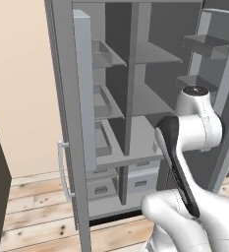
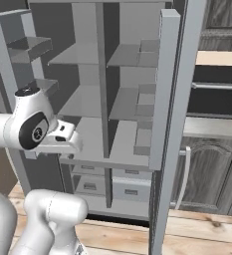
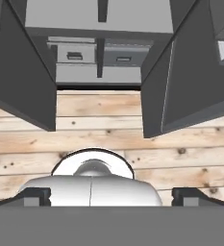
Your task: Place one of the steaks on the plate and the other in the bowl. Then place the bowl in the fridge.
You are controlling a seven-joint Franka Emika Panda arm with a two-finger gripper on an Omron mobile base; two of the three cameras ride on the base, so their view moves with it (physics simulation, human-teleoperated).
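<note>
Fridge (image 1: 128, 98) standing wide open, both doors swung out, grey shelves (image 1: 155, 98) and door racks (image 1: 102, 101) facing the arm (image 1: 199, 123), four drawers (image 1: 140, 182) at the foot. Rigid and fixed, with nothing here to take hold of except the slim handles (image 1: 62, 167) on the outer faces of both doors and the small ones on the drawers. Whereabouts of the bowl impossible to tell from here. Judging by the task, likely stiff, smooth and a little slippery, so best pinched across the rim and kept level with a steak inside. Gripper (image 3: 111, 198) spread to full width, holding nothing, hanging above the wooden floor (image 3: 108, 134) just in front of the fridge's bottom edge, between the two doors. Dark wood cabinet (image 2: 207, 169) off past the right door (image 2: 170, 99).
</note>
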